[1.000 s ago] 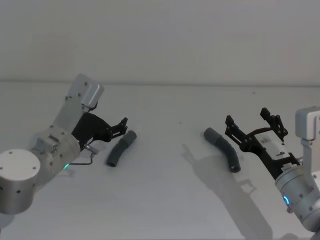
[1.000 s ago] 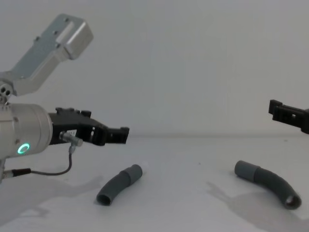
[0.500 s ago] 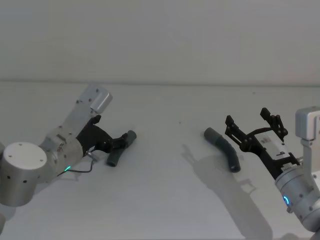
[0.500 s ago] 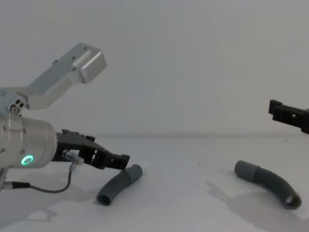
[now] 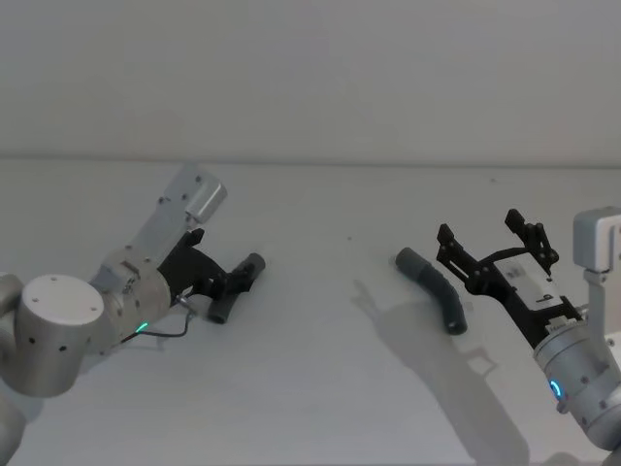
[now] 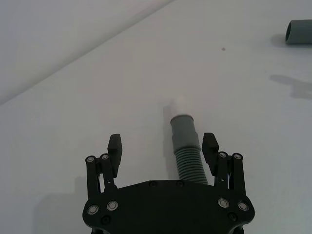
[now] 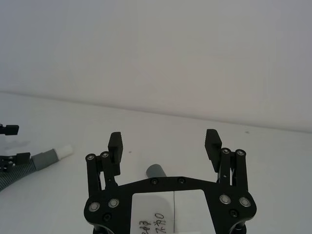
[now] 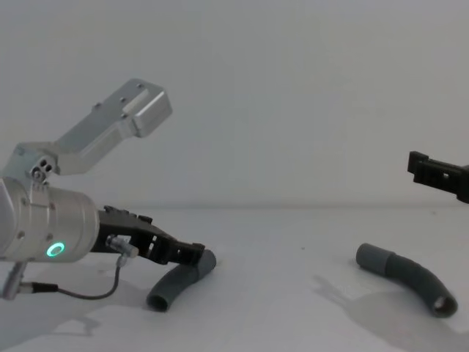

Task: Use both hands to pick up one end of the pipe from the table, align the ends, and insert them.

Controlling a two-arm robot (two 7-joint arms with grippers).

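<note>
Worktop [image 5: 310, 398]: plain white, flat, carrying two hose pieces well apart.

Left hose piece [image 6: 186, 156]: dark grey, ribbed, curved. It lies flat on the robot's left half of the worktop. Its smooth grey cuff [image 6: 184, 127] ends in a narrow white tip [image 6: 178, 104] and points away from the left wrist, toward the middle of the worktop.

Left gripper [image 6: 162, 145]: black, on a silver wrist with a green ring light [image 8: 55, 251]. It is lowered close to the worktop over the ribbed section. Jaws spread, one finger on each side of the hose, which sits nearer one finger than the other; no pinch is visible.

Right hose piece [image 5: 437, 286]: dark grey and curved, lying flat on the robot's right half. Its grey cuff end [image 8: 372, 258] faces the middle and its dark open end [image 8: 440, 304] faces the robot.

Right gripper [image 7: 164, 139]: black, held in the air above the worktop, near the right hose piece on its outer side. Jaws spread wide, holding nothing.
</note>
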